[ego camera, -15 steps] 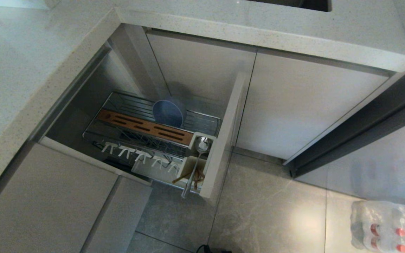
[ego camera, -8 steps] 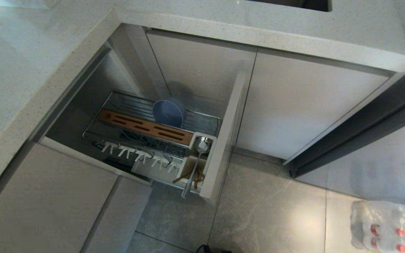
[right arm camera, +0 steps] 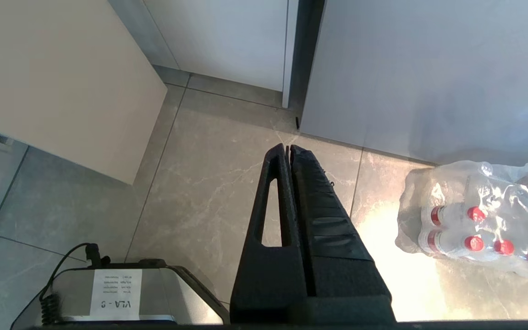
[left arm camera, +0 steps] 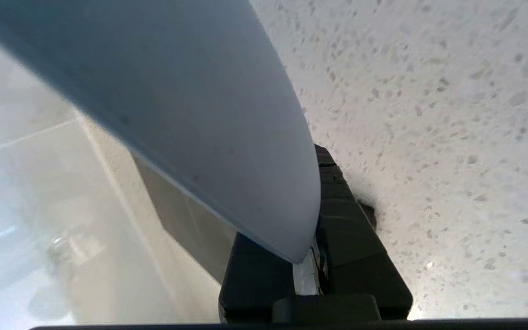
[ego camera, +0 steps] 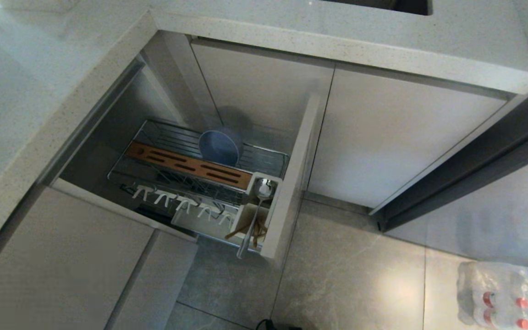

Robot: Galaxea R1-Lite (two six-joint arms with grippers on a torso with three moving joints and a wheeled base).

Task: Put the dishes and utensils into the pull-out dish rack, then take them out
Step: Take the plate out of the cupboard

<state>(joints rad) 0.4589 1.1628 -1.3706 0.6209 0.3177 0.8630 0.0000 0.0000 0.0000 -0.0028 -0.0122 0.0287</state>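
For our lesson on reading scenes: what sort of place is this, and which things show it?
Most likely a home kitchen: a speckled stone countertop over cabinet doors, and a pull-out dish rack holding a blue bowl and a spoon.

The left gripper (left arm camera: 312, 238), with black ribbed fingers (left arm camera: 346, 215), is clamped on the rim of a wide, matte light-blue round plate (left arm camera: 190, 114); the rim edge sits between the two pads, and the plate stands edge-on in front of the wrist. Neither arm shows in the head view. The right gripper (right arm camera: 288, 149), its long black fingers (right arm camera: 319, 206) pressed together with no gap, hangs parked, pointing roughly level and holding nothing
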